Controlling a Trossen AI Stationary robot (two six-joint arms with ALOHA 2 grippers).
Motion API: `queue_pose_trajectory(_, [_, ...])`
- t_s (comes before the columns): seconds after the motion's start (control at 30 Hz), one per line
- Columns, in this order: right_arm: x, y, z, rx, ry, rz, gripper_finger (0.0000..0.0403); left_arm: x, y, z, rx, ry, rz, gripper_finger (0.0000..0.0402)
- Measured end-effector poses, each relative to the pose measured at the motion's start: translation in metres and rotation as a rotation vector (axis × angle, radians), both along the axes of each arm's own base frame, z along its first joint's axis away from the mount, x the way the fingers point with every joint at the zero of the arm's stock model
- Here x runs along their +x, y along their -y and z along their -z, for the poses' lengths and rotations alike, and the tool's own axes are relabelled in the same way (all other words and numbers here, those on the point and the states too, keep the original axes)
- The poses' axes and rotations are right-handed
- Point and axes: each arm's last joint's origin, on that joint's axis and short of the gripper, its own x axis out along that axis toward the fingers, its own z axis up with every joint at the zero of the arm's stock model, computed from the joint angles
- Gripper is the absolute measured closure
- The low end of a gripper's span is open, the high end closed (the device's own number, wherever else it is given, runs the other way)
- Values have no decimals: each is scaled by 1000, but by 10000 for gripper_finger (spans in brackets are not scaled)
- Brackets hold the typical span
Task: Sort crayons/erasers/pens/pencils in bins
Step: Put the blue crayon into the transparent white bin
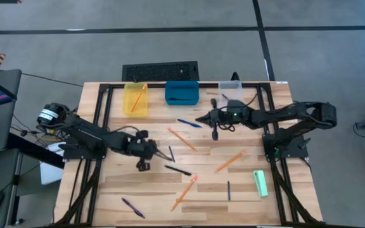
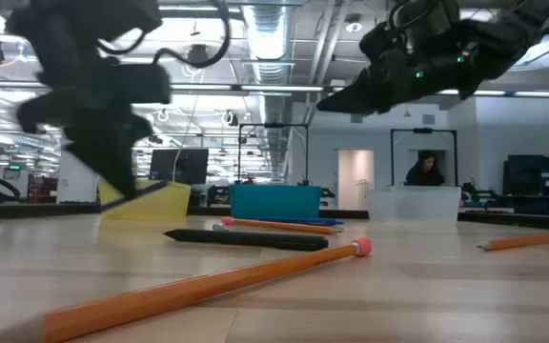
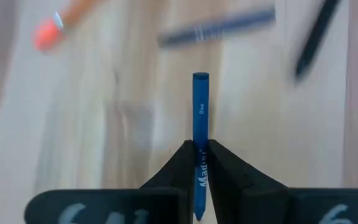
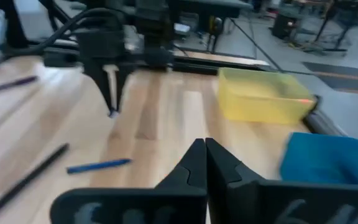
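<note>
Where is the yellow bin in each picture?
High view: the yellow bin sits at the table's far edge, leftmost of the three bins.
Low view: far back on the left, partly behind a dark arm.
Left wrist view: not in it.
Right wrist view: upper right.
Shared landmark: the blue bin stands right beside it.

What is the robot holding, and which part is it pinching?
The left gripper pinches a blue crayon near its middle, about half of it sticking out past the fingers. The right gripper is shut and holds nothing.
</note>
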Motion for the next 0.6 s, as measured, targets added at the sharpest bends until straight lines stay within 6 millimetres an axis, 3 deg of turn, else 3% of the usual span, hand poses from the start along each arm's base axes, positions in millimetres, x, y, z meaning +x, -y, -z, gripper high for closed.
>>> queue_pose_trajectory(0.17, [21, 0, 28, 109, 66, -48, 395, 14, -24, 2, -9, 201, 11, 384])
queue_pose_trajectory(0.37, [33, 3, 53, 364, 137, -60, 395, 22, -54, -2, -25, 332, 34, 384])
queue_pose_trajectory(0.6, [36, 4, 56, 465, 202, -61, 362, 28, -91, -13, -54, 480, 26, 384])
